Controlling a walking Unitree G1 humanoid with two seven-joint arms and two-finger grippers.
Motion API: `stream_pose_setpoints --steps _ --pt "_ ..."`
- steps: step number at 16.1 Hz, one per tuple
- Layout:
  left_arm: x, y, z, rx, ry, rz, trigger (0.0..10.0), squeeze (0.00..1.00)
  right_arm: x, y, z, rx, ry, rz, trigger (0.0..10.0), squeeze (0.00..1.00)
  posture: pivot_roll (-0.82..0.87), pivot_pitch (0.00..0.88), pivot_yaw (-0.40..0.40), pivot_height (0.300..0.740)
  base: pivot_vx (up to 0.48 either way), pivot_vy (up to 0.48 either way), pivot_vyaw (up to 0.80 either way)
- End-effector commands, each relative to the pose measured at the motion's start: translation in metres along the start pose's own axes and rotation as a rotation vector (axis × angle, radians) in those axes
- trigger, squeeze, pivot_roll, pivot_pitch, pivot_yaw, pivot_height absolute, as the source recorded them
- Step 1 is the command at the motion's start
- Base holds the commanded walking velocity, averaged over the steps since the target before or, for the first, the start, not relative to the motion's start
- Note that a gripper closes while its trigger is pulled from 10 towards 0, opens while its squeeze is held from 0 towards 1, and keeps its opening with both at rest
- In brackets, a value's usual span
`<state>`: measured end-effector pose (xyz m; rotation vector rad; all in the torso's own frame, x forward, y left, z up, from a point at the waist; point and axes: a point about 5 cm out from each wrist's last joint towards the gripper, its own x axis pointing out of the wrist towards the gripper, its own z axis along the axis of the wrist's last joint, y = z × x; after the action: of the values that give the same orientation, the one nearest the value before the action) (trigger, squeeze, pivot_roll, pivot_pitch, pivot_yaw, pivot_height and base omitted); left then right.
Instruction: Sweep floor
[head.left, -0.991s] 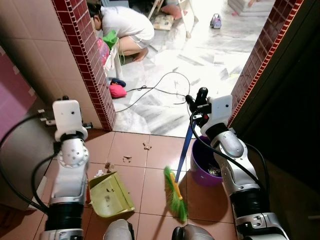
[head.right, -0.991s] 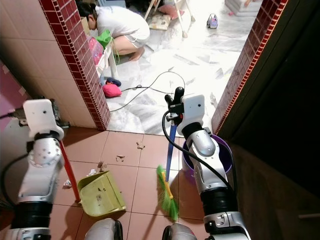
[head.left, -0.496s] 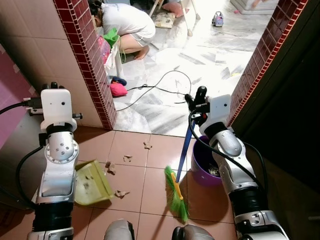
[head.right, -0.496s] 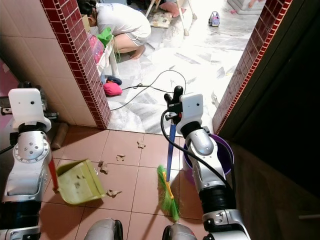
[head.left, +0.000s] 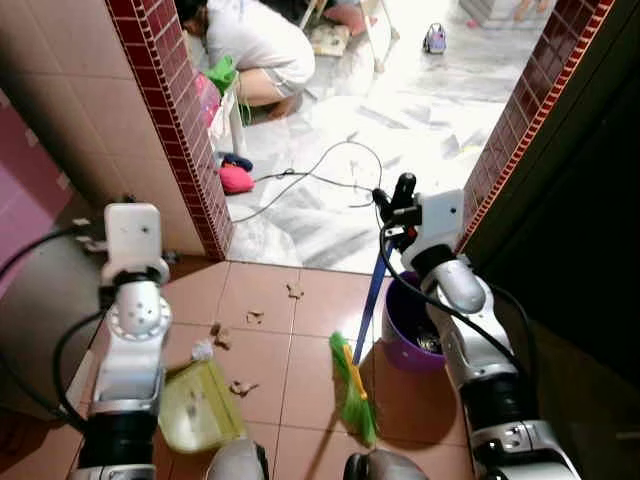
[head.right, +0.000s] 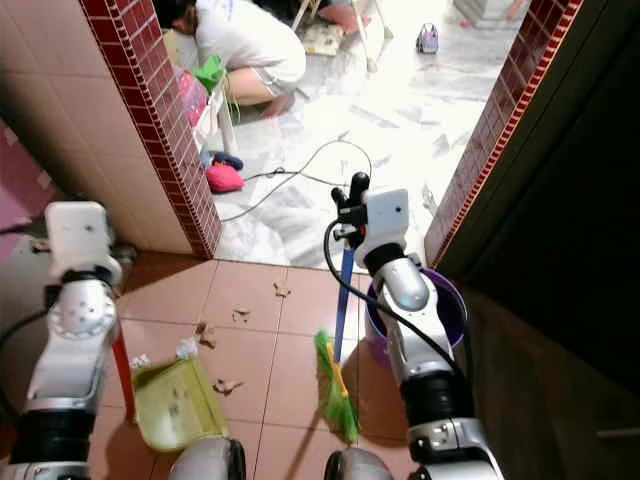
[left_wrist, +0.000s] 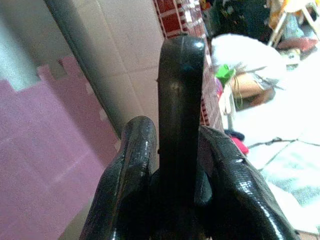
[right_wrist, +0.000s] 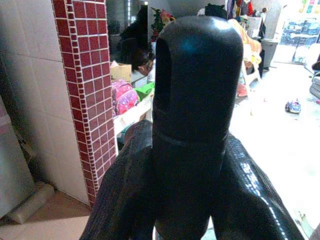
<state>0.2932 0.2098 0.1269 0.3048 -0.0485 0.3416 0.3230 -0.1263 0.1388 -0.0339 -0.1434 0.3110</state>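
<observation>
The right tool (right_wrist: 187, 150) is clamped around the black top of the broom's blue handle (head.right: 343, 300), up near the doorway. The broom slants down to its green bristles (head.right: 336, 395), which rest on the terracotta floor (head.right: 290, 350) just beside a purple bucket (head.right: 448, 300). The left tool (left_wrist: 175, 165) grips the dark end of the dustpan handle; the red shaft (head.right: 122, 375) runs down to the yellow-green dustpan (head.right: 178, 400), lying on the tiles with some debris in it. Scraps of litter (head.right: 225, 385) lie between dustpan and broom. Beyond the red brick pillar (head.right: 165, 130), a person (head.right: 250, 45) crouches on the white marble floor.
</observation>
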Motion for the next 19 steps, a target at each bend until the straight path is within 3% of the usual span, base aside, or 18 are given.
stream_pose_setpoints --steps 1,5,8,9,12,19 --pt "0.006 0.002 0.01 0.013 -0.067 0.015 10.0 0.0 -0.002 -0.007 0.007 -0.029 -0.02 -0.011 10.0 0.0 -0.05 0.038 -0.01 0.74 0.0 0.0 0.0" --pt "0.014 -0.012 0.011 0.001 -0.094 -0.022 10.0 0.0 0.0 -0.013 0.01 -0.027 -0.029 -0.019 10.0 0.0 -0.07 0.045 -0.011 0.74 0.0 0.0 0.0" --pt "0.011 -0.027 0.015 -0.007 -0.132 -0.081 10.0 0.0 0.008 -0.014 0.015 -0.016 -0.055 -0.024 10.0 0.0 -0.07 0.047 -0.018 0.74 0.0 0.0 0.0" --pt "0.01 -0.033 0.015 -0.045 -0.131 -0.11 10.0 0.0 0.011 -0.014 0.017 -0.015 -0.058 -0.022 10.0 0.0 -0.07 0.047 -0.018 0.74 0.0 0.0 0.0" --pt "0.006 -0.048 0.011 -0.01 -0.127 -0.121 10.0 0.0 0.015 -0.017 0.021 -0.008 -0.081 -0.027 10.0 0.0 -0.07 0.048 -0.021 0.74 0.0 0.0 0.0" --pt "0.004 -0.08 0.01 -0.029 -0.153 -0.222 10.0 0.0 0.014 -0.025 0.025 -0.003 -0.123 -0.048 10.0 0.0 -0.09 0.06 -0.03 0.74 0.0 0.0 0.0"
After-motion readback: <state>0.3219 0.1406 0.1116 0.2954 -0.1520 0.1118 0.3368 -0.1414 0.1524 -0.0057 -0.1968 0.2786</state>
